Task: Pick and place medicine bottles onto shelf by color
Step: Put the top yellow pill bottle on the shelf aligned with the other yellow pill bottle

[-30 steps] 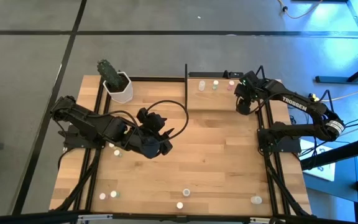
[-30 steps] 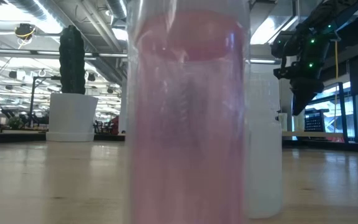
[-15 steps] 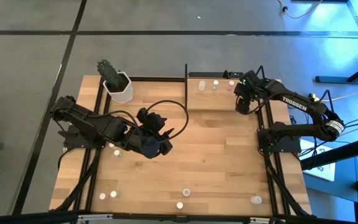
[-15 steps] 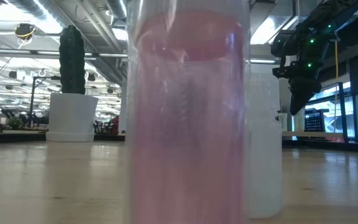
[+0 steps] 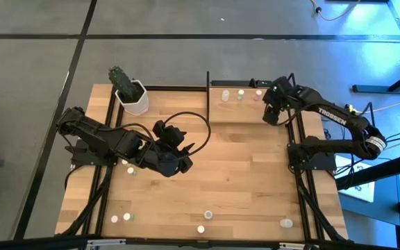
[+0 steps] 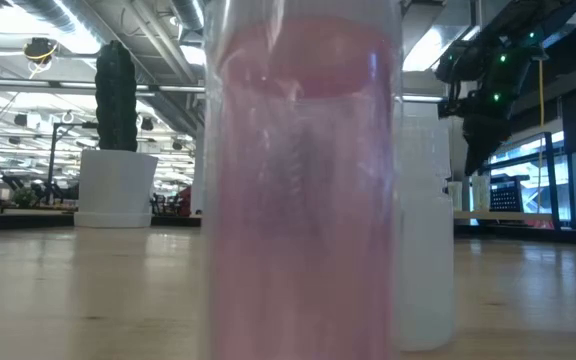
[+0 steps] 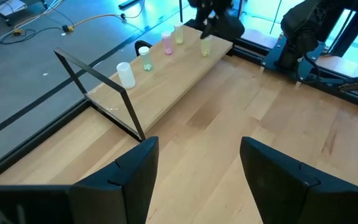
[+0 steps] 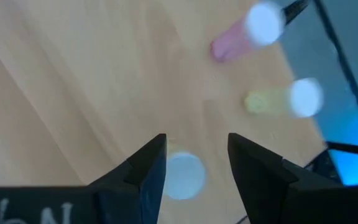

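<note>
The shelf (image 5: pixel 245 111) stands at the table's far right and bears several medicine bottles. In the left wrist view they are a white (image 7: pixel 125 74), a green (image 7: pixel 145 59), a pink (image 7: pixel 166 43) and two yellowish ones (image 7: pixel 179 34) (image 7: pixel 205 45). My right gripper (image 8: pixel 194 140) hangs open over the shelf's right end (image 5: pixel 272 117). The nearer yellowish bottle's cap (image 8: pixel 182 176) shows below, between the fingers, and the bottle stands on its base. My left gripper (image 7: pixel 194 149) waits open above the table's middle (image 5: pixel 186 156).
Loose bottles lie near the table's front edge (image 5: pixel 207 214) (image 5: pixel 286 223) (image 5: pixel 120 218) and left of the middle (image 5: pixel 130 170). A white pot with a cactus (image 5: pixel 132 97) stands at the far left. A pink bottle (image 6: pixel 303 180) fills the low view, with a white one (image 6: pixel 423 220) behind it.
My right gripper has lifted slightly over the shelf's right end and rolled a little. Its fingers have stayed open.
</note>
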Motion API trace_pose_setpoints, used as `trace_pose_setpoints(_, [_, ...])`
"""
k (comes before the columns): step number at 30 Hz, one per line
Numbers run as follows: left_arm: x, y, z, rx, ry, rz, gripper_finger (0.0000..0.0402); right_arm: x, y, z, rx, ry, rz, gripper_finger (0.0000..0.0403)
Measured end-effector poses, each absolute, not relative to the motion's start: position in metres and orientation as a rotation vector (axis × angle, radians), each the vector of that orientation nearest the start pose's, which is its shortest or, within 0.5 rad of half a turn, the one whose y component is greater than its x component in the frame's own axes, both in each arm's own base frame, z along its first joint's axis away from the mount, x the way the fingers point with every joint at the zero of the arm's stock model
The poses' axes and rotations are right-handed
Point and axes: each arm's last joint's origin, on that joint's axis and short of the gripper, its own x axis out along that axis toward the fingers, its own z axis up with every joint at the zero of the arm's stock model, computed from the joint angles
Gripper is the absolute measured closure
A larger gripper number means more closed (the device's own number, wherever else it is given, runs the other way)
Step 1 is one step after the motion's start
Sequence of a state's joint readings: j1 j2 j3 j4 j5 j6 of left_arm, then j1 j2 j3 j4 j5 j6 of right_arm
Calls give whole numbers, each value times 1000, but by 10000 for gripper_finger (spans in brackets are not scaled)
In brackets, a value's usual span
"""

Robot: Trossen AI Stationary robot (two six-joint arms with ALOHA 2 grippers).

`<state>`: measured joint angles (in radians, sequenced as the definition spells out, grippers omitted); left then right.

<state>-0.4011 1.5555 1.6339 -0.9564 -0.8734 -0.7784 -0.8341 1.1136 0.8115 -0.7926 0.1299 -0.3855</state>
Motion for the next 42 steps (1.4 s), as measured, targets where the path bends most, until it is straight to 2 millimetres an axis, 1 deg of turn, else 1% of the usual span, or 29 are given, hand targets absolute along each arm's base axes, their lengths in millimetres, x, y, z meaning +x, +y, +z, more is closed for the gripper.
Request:
trace_pose_setpoints(4, [295, -101, 380, -207, 486, 671, 182, 130, -149, 267, 53, 1122, -674, 230])
trace_pose_setpoints(7, [295, -101, 380, -208, 485, 672, 182, 129, -143, 290, 52, 1049, -643, 230])
trace_pose_setpoints(11, [295, -101, 380, -210, 485, 672, 182, 130, -128, 317, 73, 908, -478, 230])
trace_pose_setpoints(14, [295, -101, 380, -211, 484, 672, 182, 133, -115, 327, 145, 812, -332, 230])
trace_pose_setpoints(16, [295, -101, 380, -211, 484, 672, 182, 131, -105, 329, 197, 807, -298, 230])
trace_pose_setpoints(19, [295, -101, 380, -211, 484, 672, 182, 126, -92, 327, 275, 864, -325, 230])
trace_pose_setpoints(22, [295, -101, 380, -211, 484, 673, 182, 120, -80, 327, 319, 910, -329, 230])
trace_pose_setpoints(26, [295, -101, 380, -210, 485, 672, 182, 116, -69, 329, 370, 912, -322, 230])
trace_pose_setpoints(30, [295, -101, 380, -207, 486, 671, 182, 114, -61, 330, 389, 904, -325, 230])
trace_pose_setpoints(36, [295, -101, 380, -205, 487, 671, 182, 111, -56, 329, 420, 931, -396, 232])
trace_pose_setpoints(39, [294, -101, 380, -201, 489, 671, 182, 111, -55, 326, 478, 939, -425, 249])
trace_pose_setpoints(42, [294, -101, 380, -197, 493, 672, 182, 112, -54, 317, 562, 953, -463, 285])
